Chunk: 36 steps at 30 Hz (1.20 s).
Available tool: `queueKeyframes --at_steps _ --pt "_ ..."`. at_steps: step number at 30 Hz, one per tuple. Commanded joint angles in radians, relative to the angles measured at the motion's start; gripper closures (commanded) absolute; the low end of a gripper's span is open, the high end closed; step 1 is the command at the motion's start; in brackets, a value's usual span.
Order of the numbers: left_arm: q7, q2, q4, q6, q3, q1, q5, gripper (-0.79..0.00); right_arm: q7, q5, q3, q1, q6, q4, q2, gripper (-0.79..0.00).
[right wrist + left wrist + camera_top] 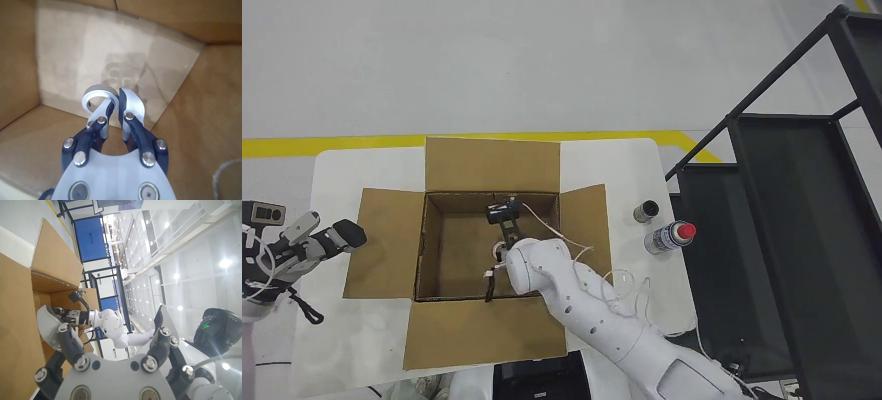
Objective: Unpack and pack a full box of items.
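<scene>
In the top view, the box (492, 165) is sitting open on the table (362, 165) with all four flaps folded out. The right arm (542, 270) is hanging down inside it. The left gripper (330, 235) is hovering just beside one outer flap, fingertips pointing at the box. A spray can (670, 237) and a small metal can (646, 211) are standing outside the box, well apart from both sets of fingers.

In the left wrist view, the left gripper's fingers (47, 321) are standing wide apart with nothing between them, and the box is lying off to the left side of the view.

In the right wrist view, the right gripper (116, 100) is pinching a metal ring (98, 91). One finger is passing through the hole and the other is pressing the outer face, so the jaws are sitting almost closed on the ring's wall. The ring is sitting at the fingertips, deep in the box; whether it is touching the floor I cannot tell.

This is probably unpacking. The lift wants to go straight up with a firm pinch, so the ring is not pivoting on that thin hold. It should clear the wall nearest the fingers before swinging out toward the cans.
</scene>
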Motion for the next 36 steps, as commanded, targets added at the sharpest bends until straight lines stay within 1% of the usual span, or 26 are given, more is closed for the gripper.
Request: queueKeyframes --at_steps 1,3,4,6,36 --pt "0.000 0.000 0.000 0.000 0.000 0.000 0.000 -0.785 -0.034 -0.007 0.046 -0.074 -0.042 -0.097 0.018 0.000" --pt "0.000 0.000 0.000 0.000 0.000 0.000 0.000 -0.785 -0.078 -0.002 0.084 -0.140 -0.094 -0.180 0.032 0.000" --pt "0.000 0.000 0.000 0.000 0.000 0.000 0.000 -0.785 -0.091 -0.012 0.096 -0.168 -0.129 -0.209 0.040 0.000" --pt "0.000 0.000 0.000 0.000 0.000 0.000 0.000 -0.785 -0.113 -0.018 0.112 -0.209 -0.166 -0.253 0.049 0.000" --pt "0.000 0.000 0.000 0.000 0.000 0.000 0.000 -0.785 -0.124 -0.016 0.112 -0.212 -0.172 -0.254 0.049 0.000"
